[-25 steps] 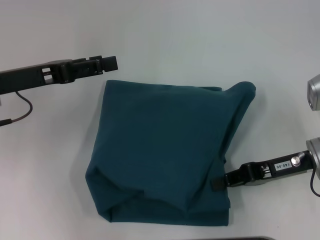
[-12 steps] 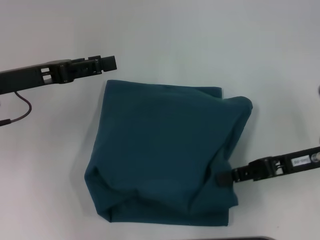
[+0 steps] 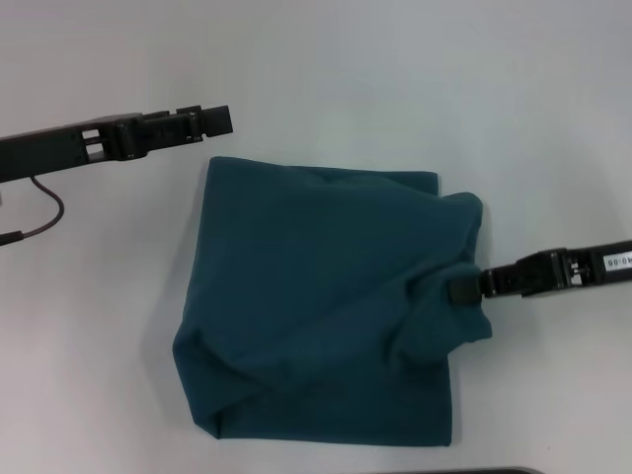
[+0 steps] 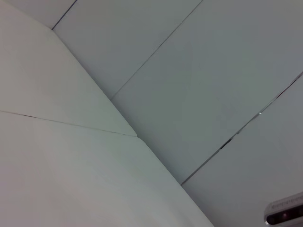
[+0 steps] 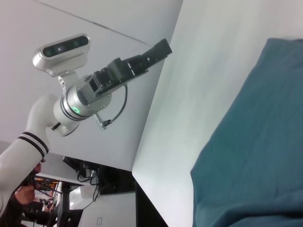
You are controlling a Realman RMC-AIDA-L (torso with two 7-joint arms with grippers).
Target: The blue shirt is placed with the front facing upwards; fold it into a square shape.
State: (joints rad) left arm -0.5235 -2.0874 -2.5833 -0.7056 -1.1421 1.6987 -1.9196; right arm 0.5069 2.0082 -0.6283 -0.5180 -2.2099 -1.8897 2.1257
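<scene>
Head view: the blue shirt lies on the white counter, already folded to a rough square, plain side up, with 1 bunched flap at its right edge. The right hand is clamped on that flap and holds it over the right part of the square. The left hand hovers off the far left corner; whether its fingers are apart cannot be told.

Left wrist view: only pale panels, no shirt.

Right wrist view: teal cloth and the left hand beyond it.

Step in hand, as judged: tucking the last flap. Next move calls for laying it flat and square, then releasing.
</scene>
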